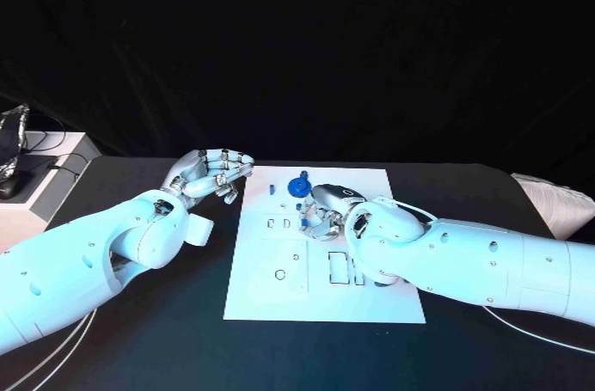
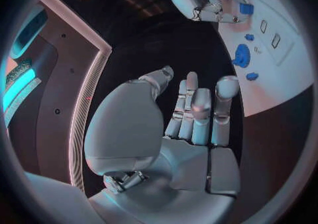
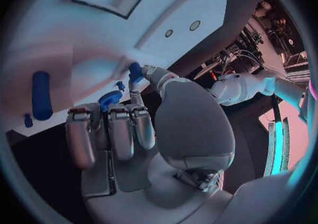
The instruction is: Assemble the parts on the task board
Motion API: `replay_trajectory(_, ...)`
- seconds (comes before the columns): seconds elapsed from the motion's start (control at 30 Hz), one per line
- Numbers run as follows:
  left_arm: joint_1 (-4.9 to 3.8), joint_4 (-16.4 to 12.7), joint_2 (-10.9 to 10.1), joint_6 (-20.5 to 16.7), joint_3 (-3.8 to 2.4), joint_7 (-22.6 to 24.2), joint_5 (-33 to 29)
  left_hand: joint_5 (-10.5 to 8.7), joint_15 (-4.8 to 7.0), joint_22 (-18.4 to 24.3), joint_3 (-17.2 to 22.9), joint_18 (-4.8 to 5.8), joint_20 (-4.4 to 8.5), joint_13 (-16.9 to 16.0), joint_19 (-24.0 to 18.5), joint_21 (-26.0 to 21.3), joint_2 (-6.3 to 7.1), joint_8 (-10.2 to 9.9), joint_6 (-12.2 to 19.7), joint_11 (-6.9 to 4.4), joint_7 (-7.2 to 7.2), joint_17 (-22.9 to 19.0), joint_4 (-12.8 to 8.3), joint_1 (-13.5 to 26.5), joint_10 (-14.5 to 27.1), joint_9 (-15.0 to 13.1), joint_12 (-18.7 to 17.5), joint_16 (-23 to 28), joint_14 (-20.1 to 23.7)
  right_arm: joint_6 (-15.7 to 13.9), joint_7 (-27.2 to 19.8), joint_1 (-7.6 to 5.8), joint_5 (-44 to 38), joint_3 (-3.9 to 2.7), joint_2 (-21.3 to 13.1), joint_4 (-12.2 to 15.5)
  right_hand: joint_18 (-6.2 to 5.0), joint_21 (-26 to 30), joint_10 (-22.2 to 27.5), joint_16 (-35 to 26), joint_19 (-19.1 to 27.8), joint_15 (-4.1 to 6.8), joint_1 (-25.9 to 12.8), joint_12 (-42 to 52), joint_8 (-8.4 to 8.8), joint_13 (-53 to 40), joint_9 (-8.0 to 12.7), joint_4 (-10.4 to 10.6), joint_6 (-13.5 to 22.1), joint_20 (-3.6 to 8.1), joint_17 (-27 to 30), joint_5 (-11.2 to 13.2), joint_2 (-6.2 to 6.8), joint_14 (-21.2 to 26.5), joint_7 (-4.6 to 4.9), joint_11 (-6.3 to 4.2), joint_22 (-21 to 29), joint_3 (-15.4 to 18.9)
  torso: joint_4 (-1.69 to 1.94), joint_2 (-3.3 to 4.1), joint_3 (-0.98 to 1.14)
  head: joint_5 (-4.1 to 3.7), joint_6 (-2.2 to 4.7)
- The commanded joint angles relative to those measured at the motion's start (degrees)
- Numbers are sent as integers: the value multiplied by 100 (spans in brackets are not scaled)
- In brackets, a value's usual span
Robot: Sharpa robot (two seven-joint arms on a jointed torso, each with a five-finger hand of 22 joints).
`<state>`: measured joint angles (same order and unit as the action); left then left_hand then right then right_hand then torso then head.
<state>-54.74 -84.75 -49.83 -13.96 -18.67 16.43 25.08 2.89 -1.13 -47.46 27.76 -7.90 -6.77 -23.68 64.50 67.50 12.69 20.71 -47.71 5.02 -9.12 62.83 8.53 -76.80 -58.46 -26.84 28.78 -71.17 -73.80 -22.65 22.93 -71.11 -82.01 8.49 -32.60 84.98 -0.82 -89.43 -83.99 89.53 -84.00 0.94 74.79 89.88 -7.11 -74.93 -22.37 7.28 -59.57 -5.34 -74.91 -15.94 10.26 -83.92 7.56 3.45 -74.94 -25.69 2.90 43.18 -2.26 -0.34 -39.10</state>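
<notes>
Cool bluish light (dim surroundings); wrist views bend, perhaps blur, at edges.

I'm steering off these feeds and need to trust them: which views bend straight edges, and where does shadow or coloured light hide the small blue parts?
Head view: undistorted, cool bluish light; the right hand covers part of the white task board. Left wrist view: fisheye curves the board's edge; the blue gear-shaped part is clear. Right wrist view: fisheye too; the blue cylindrical part is clear, though pinkish tint and shadow soften nearby board.

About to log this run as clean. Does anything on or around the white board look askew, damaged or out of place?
Nothing stands out. The task board lies flat and square on the table, the blue gear and small blue parts rest on it, and neither hand looks jammed.
</notes>
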Motion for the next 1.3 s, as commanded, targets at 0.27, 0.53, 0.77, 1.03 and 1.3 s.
replay_trajectory(0.27,-2,-10,-8,14,-4,24,-36,0,-4,-6,15,-47,0,-5,56,18,-26,-3,30,0,2,5,-10,-44,37,5,12,-32,-52,-77,150,14,-401,-1,-1,-35,64,0,-601,25,-564,23,-48,12,-21,-1507,-5,18,-33,43,-1428,15,24,-590,-6,-53,-1457,6,-2,-2,-3,14,-52)
replay_trajectory(0.53,-1,-12,-10,26,-4,19,-36,0,-4,-6,15,-47,0,-5,56,18,-26,-3,30,0,2,5,-10,-44,37,5,12,-32,-52,-121,133,22,-472,-1,30,-118,67,-8,-601,26,-569,25,-49,12,-24,-1507,-6,15,-35,44,-1430,7,30,-590,-8,-55,-1465,6,-3,3,2,12,-65)
replay_trajectory(0.77,-1,-19,-13,28,-4,21,-32,0,-3,-11,12,-47,0,-10,62,27,-26,-1,29,0,2,7,-8,-41,46,11,35,-45,-61,-158,146,53,-480,-1,71,-203,69,-16,-601,26,-574,26,-52,12,-27,-1507,-8,12,-37,44,-1431,3,42,-591,-10,-56,-1471,7,1,-1,-3,16,-93)
replay_trajectory(1.03,-1,-19,-18,30,-4,20,-30,0,-3,-12,12,-47,0,-11,63,29,-26,-2,30,0,2,11,-8,-42,52,12,38,-50,-65,-172,120,63,-474,-1,91,-250,68,-12,-601,25,-572,28,-56,12,-25,-1507,-7,9,-31,45,-1426,3,54,-590,-8,-55,-1468,10,-8,-7,-2,21,-109)
replay_trajectory(1.3,-1,-17,-19,32,-4,18,-30,0,-3,-12,12,-47,0,-11,63,29,-26,-2,30,0,2,11,-8,-42,52,12,38,-50,-65,-130,77,70,-462,-1,109,-278,63,5,-601,22,-561,27,-76,12,-9,-1507,0,8,6,46,-1415,16,95,-587,5,-47,-1454,22,-1,-12,-4,15,-111)
